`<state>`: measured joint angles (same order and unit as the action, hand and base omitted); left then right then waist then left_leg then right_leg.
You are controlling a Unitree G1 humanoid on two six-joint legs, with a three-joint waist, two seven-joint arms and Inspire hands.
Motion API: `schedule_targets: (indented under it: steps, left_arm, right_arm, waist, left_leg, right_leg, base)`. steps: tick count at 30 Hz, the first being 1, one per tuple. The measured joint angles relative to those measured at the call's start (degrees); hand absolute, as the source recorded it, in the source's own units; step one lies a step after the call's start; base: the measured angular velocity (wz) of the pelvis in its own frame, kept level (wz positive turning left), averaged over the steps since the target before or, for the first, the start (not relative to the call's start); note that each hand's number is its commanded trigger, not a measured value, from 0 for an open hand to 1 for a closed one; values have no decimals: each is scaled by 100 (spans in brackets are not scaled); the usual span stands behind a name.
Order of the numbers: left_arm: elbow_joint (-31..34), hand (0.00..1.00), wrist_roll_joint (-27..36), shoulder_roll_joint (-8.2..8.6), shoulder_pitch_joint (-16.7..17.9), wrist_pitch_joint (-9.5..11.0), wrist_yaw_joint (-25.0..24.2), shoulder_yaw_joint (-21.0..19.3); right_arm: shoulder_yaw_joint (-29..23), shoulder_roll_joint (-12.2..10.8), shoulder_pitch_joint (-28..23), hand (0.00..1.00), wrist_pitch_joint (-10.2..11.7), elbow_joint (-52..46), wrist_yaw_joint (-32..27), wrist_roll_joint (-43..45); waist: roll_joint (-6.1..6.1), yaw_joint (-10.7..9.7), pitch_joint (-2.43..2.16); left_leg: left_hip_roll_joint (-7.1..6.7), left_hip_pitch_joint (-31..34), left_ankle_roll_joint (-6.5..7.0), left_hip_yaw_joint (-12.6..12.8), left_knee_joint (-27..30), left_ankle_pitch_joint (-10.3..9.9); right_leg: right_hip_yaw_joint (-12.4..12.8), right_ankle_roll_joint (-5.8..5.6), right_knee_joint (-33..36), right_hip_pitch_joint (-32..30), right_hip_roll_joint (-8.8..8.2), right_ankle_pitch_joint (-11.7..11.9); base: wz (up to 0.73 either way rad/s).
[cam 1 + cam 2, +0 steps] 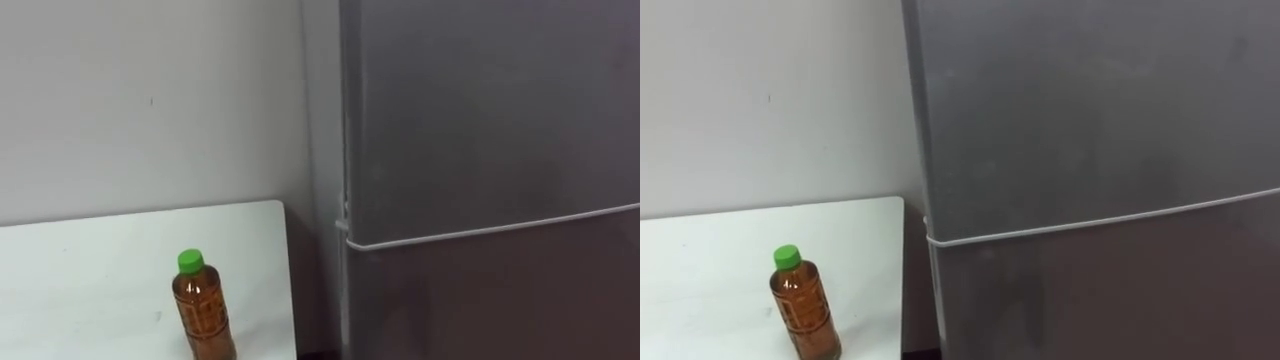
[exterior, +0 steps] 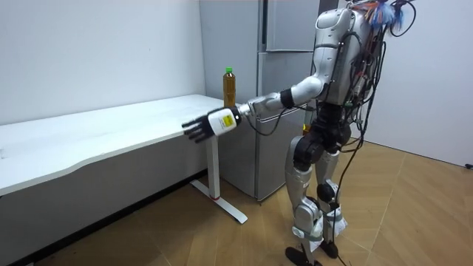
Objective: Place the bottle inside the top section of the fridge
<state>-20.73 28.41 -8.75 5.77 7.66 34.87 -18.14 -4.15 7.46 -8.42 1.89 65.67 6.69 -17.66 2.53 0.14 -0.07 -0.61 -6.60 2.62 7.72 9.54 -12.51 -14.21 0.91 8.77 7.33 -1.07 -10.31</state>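
Room view: left robot hand [image 2: 198, 130], open and empty, reaches by the white desk [image 2: 111, 122]; green-capped amber plastic bottle [image 2: 229, 87] stands ungrasped, grey fridge [image 2: 275, 70] shut.

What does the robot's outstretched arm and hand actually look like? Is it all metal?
Mostly, as far as I can tell. The left arm is silvery grey, with glossy shells on the upper part and a slimmer forearm. A dark cable loops beneath it. The left hand has black fingers on a white, blocky casing that carries a small yellow marking.
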Motion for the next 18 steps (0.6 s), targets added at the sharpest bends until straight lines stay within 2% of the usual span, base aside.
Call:
schedule_targets:
  steps: [3,5,8,13,18]
  left_arm:
    - [867,0,-51,-2,2,-9,69,-6]
    - [1372,0,-164,-85,-19,-10,64,0]
    - [1729,0,-178,-139,-158,-16,54,0]
    - [2396,0,-176,-138,-158,-17,33,27]
    - [2781,0,-501,-138,-177,-18,-237,179]
  right_arm:
    - [-10,-21,-93,0,-41,-97,35,1]
    - [5,-29,-153,0,-77,-133,11,-12]
    - [11,-57,-163,0,-78,-89,-26,-11]
    - [12,-57,-153,0,-76,-93,-50,-17]
    - [60,-54,-151,0,-69,-157,-15,-3]
  waist:
    - [-21,6,-1]
    - [-12,0,2]
    - [-3,-37,8]
    - [5,-142,7]
    - [-24,-214,7]
  left_leg:
    - [-11,13,8,-8,2,-6]
    - [-16,10,11,-15,11,-6]
    - [-16,16,11,-33,55,-6]
    - [-11,97,12,-45,98,-6]
    - [-12,100,12,-45,103,-6]
  right_leg:
    - [13,-2,-9,12,-7,-5]
    - [12,-4,-10,44,-13,-5]
    - [7,-3,-11,45,-12,-5]
    - [7,-1,-5,-14,-10,-4]
    - [-4,-2,-12,-13,-11,-5]
  base:
    - [0]
    - [0]
    - [4]
    - [0]
    - [0]
